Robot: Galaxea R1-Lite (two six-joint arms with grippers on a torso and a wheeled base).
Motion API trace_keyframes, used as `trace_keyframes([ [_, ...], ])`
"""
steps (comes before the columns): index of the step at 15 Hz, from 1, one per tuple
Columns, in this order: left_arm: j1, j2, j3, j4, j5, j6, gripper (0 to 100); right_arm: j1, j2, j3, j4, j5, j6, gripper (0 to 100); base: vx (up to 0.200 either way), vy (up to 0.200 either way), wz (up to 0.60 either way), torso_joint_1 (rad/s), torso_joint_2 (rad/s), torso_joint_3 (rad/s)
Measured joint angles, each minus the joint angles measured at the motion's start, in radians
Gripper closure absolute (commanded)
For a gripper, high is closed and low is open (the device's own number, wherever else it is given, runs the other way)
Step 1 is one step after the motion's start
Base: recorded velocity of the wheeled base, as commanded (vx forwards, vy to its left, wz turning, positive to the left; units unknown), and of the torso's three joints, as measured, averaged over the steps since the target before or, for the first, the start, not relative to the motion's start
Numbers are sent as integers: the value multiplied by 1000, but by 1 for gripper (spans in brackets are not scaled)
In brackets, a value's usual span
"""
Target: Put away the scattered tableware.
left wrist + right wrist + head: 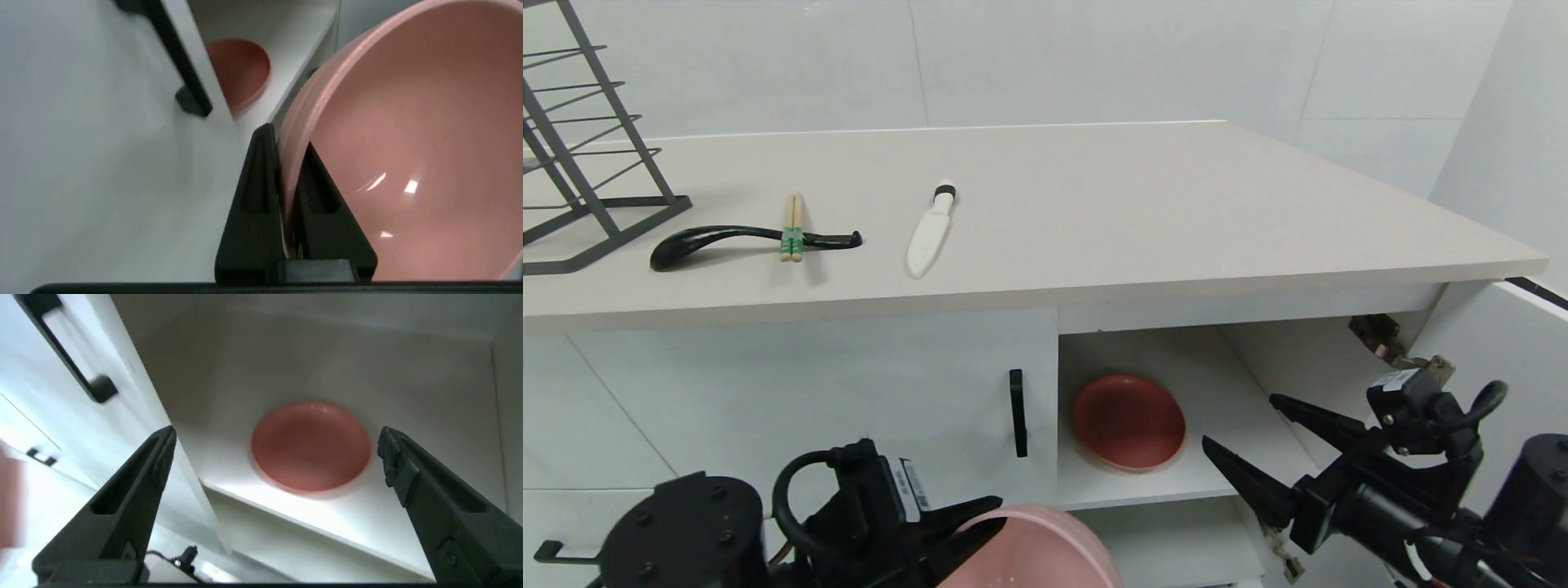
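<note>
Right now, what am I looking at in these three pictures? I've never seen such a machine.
It's a two-armed robot facing a kitchen counter. The wide picture comes from a camera on its head; the other two from cameras on its wrists. On the counter lie a ladle, chopsticks and a white knife, beside a rack. The left gripper pinches the rim of a pink bowl. The right gripper is open and empty, before an open cabinet holding a red plate.

Glossy pink bowl (409, 163), matt red plate (1128, 422), smooth matt countertop (1176, 204), wooden chopsticks (792, 227)
</note>
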Motion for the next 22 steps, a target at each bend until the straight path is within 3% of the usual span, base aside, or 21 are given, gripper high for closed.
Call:
trace_keyframes([
  [2, -52, 109, -2, -161, 51, 3, 100, -3, -21, 0, 0, 0, 0, 0, 0, 0, 0, 0, 0, 0],
  [4, -117, 211, -5, -221, 145, 8, 100, -5, -35, 0, 0, 0, 0, 0, 0, 0, 0, 0, 0, 0],
  [8, -177, 289, -49, -230, 224, 12, 100, -5, -45, 0, 0, 0, 0, 0, 0, 0, 0, 0, 0, 0],
  [12, -197, 372, -207, -230, 426, 17, 100, -7, -51, 0, 0, 0, 0, 0, 0, 0, 0, 0, 0, 0],
  [20, -210, 534, -477, -229, 486, 17, 100, -12, -65, 0, 0, 0, 0, 0, 0, 0, 0, 0, 0, 0],
  [22, -199, 569, -534, -230, 530, 17, 100, -12, -66, 0, 0, 1, 1, 0, 0, 0, 0, 0, 0, 0],
])
